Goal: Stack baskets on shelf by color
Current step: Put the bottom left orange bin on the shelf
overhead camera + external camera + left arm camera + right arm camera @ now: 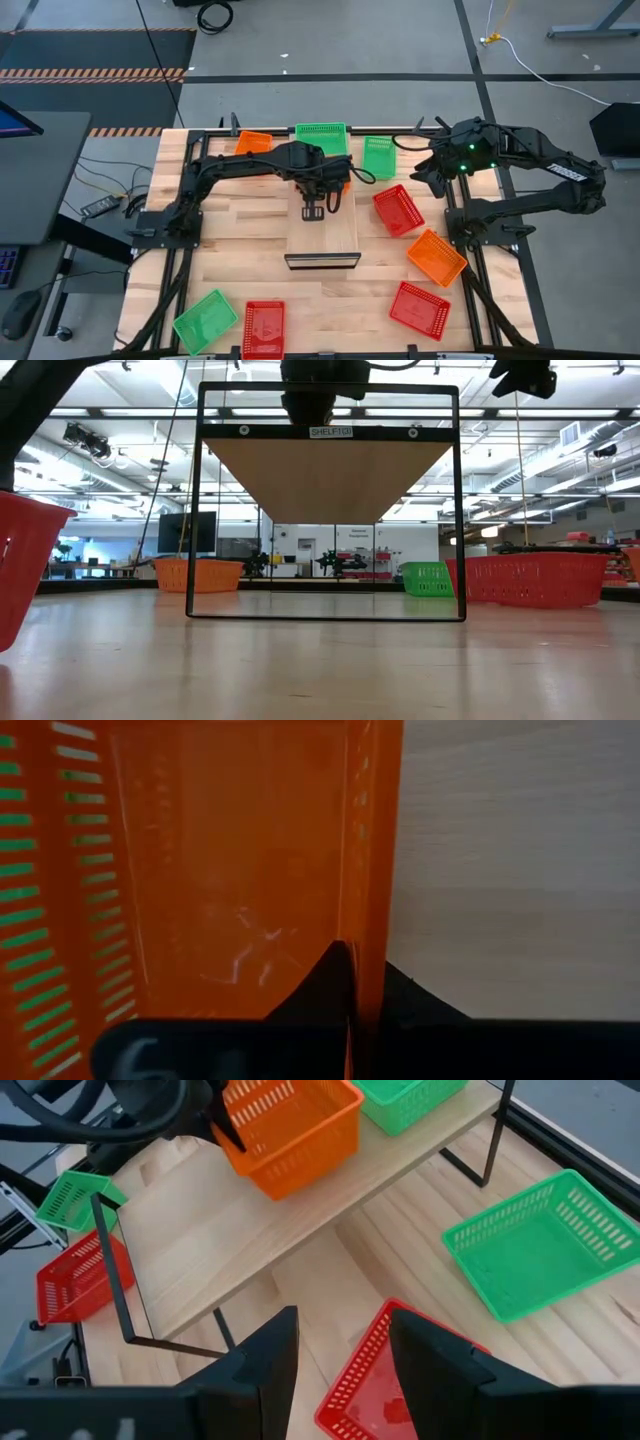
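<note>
Fingers of left gripper (215, 1125) clenched on orange basket's (290, 1125) wall, basket over shelf (300, 1205) beside green basket (405, 1098); right gripper (340, 1350) released, farther off, above red basket (385, 1385).

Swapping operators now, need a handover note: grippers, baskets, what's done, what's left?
Left gripper: shut on the wall of an orange basket at mid shelf; can't tell if it is set down.
Right gripper: open, empty, over a red basket.
Done: one green basket on the shelf's end, beside the orange one.
Left: seven other baskets lie loose on the table. No stack begun.
</note>
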`<action>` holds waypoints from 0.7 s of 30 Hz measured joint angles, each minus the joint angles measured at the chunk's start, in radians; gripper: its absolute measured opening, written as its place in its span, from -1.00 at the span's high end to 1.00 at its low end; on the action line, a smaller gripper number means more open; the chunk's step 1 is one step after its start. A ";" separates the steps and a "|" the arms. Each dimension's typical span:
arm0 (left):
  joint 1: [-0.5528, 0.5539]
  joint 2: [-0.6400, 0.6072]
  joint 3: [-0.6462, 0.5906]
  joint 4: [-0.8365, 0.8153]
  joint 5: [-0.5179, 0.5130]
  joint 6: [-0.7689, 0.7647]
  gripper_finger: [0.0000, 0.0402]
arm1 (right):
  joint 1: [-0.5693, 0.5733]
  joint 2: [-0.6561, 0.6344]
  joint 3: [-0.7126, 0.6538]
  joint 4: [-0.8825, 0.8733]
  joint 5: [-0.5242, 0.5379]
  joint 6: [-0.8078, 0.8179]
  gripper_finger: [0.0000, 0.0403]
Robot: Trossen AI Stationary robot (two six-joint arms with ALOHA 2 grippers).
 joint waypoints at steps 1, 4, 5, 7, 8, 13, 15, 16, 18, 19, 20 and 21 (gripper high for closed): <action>0.000 0.000 0.000 -0.001 0.000 -0.007 0.97 | 0.000 0.000 0.000 0.000 0.000 0.000 0.19; -0.001 0.000 0.000 -0.001 0.018 -0.016 0.97 | 0.000 0.000 0.000 0.000 0.000 0.000 0.19; -0.001 0.000 0.000 0.000 0.023 -0.016 0.97 | 0.000 0.000 0.000 0.000 0.000 0.000 0.19; -0.001 0.000 0.000 0.000 0.026 -0.017 0.97 | 0.000 0.000 0.000 0.000 0.000 -0.001 0.19; -0.001 0.000 0.000 0.000 0.026 -0.016 0.97 | 0.000 0.000 0.000 0.000 0.000 -0.005 0.19; -0.001 0.000 0.000 0.000 0.027 -0.001 0.95 | 0.000 0.000 0.000 0.000 0.000 -0.018 0.19; -0.001 0.000 0.000 0.000 0.027 0.005 0.90 | 0.000 0.000 0.000 0.000 0.000 -0.018 0.19; -0.001 0.000 0.000 0.000 0.026 0.006 0.87 | 0.000 0.000 0.000 0.000 0.000 -0.018 0.19; -0.001 0.000 0.000 0.000 0.026 0.004 0.79 | 0.000 0.000 0.000 0.000 0.000 -0.018 0.19; -0.001 0.000 0.000 0.000 0.026 0.003 0.75 | 0.000 0.000 0.000 0.000 0.000 -0.018 0.19; -0.001 0.000 0.000 0.000 0.026 -0.002 0.72 | 0.000 0.000 0.000 0.000 0.000 -0.018 0.19; -0.001 0.000 0.000 0.000 0.026 -0.006 0.69 | 0.000 0.000 0.000 0.000 0.000 -0.018 0.19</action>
